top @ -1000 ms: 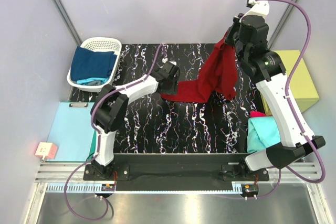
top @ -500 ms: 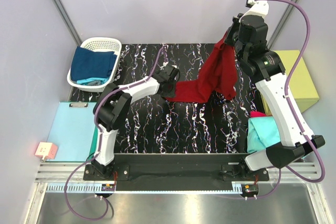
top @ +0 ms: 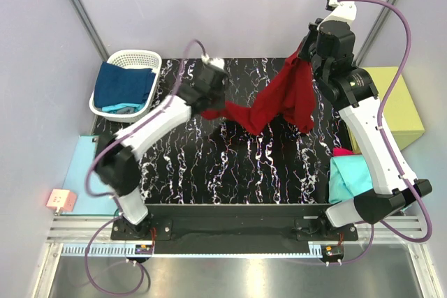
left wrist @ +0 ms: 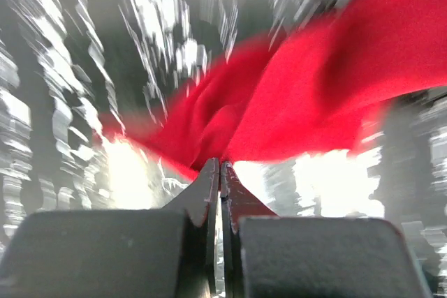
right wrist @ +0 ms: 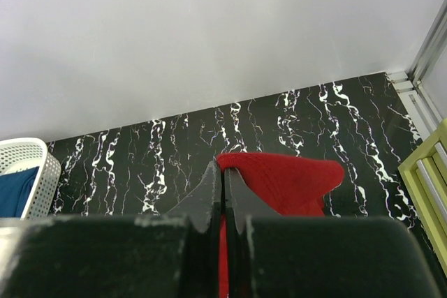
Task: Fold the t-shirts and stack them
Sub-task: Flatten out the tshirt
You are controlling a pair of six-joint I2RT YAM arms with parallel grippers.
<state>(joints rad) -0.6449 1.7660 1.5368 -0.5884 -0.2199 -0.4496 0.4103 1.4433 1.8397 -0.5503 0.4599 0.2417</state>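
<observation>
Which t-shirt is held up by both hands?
The dark red t-shirt, strung between the left hand and right hand. The navy shirt lies in the white basket; the teal shirt and magenta shirt rest at right.

Black, white-veined tabletop (top: 230, 165) is seen below the L jaws. White lattice basket (top: 134, 54) is set left of the L jaws. Pale-blue sheet (top: 94, 172) is laid left of & nearer than them. Yellow-green box (top: 398, 102) is placed right of the R jaws, somewhat nearer.

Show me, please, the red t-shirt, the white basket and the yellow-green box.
red t-shirt (top: 279, 98): top view, its hanging middle.
white basket (top: 134, 54): top view, far rim.
yellow-green box (top: 404, 106): top view, top face.
</observation>
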